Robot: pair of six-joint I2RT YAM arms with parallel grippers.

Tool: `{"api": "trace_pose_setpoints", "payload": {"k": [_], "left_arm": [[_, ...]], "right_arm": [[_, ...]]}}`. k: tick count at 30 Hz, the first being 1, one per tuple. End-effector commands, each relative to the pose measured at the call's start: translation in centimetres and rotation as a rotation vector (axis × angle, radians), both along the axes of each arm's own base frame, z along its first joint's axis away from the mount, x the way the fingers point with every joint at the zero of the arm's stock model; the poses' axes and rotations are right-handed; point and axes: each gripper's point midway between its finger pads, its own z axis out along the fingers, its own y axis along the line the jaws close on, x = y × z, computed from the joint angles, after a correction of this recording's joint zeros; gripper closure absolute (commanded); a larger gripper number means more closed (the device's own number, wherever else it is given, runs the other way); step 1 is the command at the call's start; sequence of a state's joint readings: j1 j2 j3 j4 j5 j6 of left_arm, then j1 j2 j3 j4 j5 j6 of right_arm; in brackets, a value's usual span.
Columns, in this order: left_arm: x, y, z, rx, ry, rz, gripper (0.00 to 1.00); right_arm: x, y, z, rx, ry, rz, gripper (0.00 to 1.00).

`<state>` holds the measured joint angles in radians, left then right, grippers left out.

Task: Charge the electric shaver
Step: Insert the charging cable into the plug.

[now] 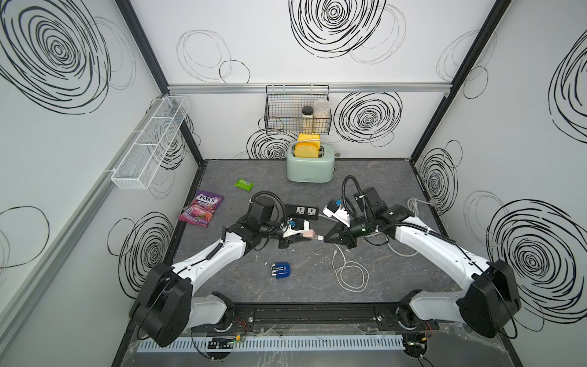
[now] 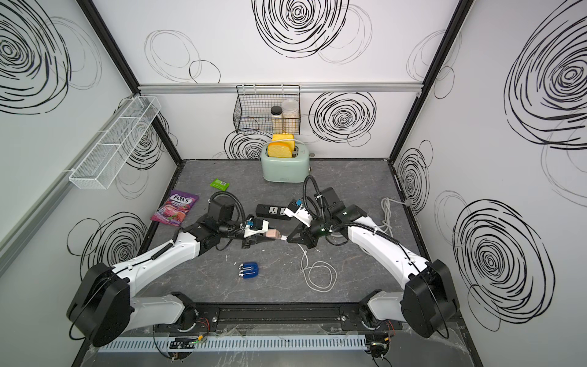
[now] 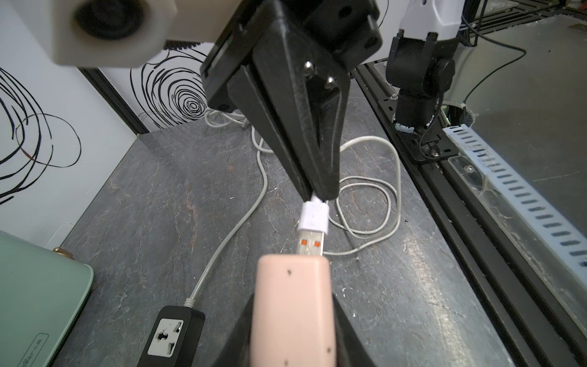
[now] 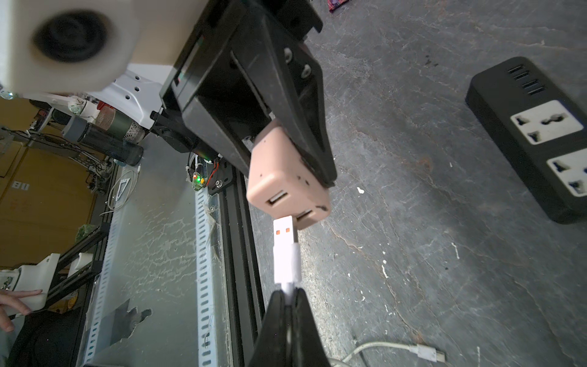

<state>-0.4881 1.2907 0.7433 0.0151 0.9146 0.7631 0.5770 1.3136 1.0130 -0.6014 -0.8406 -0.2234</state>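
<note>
electric shaver (image 1: 280,270) untouched; left gripper (image 1: 304,237) holds adapter (image 3: 292,302); right gripper (image 1: 324,239), usb plug (image 3: 313,217)

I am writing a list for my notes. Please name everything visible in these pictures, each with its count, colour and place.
electric shaver: one, dark blue, on table front.
adapter: one, pale pink, in left tool.
USB cable: one, white, plug in right tool, rest on table.
power strip: one, black, table middle.
toaster: one, mint green, table back, holding yellow bread.
candy bag: one, purple, table left.
packet: one, green, behind candy bag.
jars: two, pale, in basket.
basket: one, black wire, back wall.
shelf: one, white mesh, left wall.
left tool: one, black, shut on adapter.
right tool: one, black, shut on USB cable.
</note>
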Motion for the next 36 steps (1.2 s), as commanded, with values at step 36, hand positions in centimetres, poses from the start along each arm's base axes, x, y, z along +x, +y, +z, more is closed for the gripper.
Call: {"api": "trace_pose_setpoints", "payload": {"k": [36], "left_arm": [[-0.7, -0.4, 0.7, -0.025, -0.032, -0.056, 1.00]], "right_arm": [[-0.2, 0.8, -1.2, -0.082, -0.104, 0.033, 1.00]]}}
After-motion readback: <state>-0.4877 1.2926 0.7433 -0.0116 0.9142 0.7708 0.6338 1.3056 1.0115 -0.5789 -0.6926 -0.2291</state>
